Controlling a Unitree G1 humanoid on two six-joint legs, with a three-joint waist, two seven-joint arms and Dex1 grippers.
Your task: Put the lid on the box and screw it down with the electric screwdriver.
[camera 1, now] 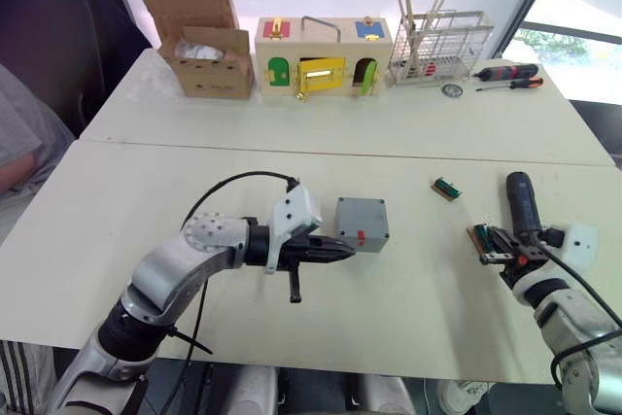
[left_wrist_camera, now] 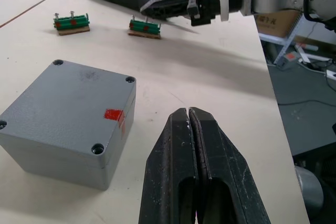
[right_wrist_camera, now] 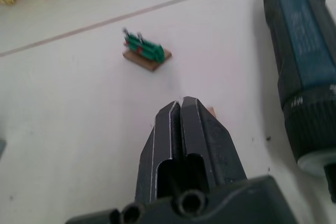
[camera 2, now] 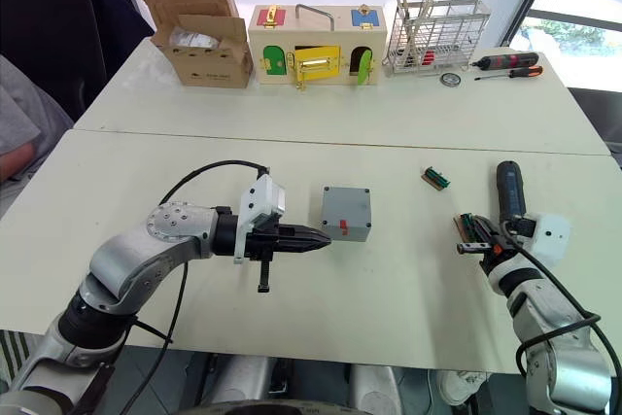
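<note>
The grey box (camera 1: 362, 224) stands mid-table with a red mark (left_wrist_camera: 113, 114) on its side. Its top face is closed, with a screw hole in each corner, so the lid (left_wrist_camera: 68, 90) appears to sit on it. My left gripper (camera 1: 345, 253) is shut and empty, its tips just beside the box's near left corner without touching it. The electric screwdriver (camera 1: 520, 203) lies flat on the table at the right. My right gripper (camera 1: 501, 248) is shut and empty right beside it, close to its bit end (right_wrist_camera: 315, 156).
Two small green-and-brown parts lie near the screwdriver, one (camera 1: 446, 188) further back, one (camera 1: 479, 240) at my right gripper's tips. Along the back stand a cardboard box (camera 1: 204, 46), a wooden box with coloured doors (camera 1: 321, 55), a wire rack (camera 1: 437, 46) and hand screwdrivers (camera 1: 510, 75). A person (camera 1: 19, 143) sits at the left.
</note>
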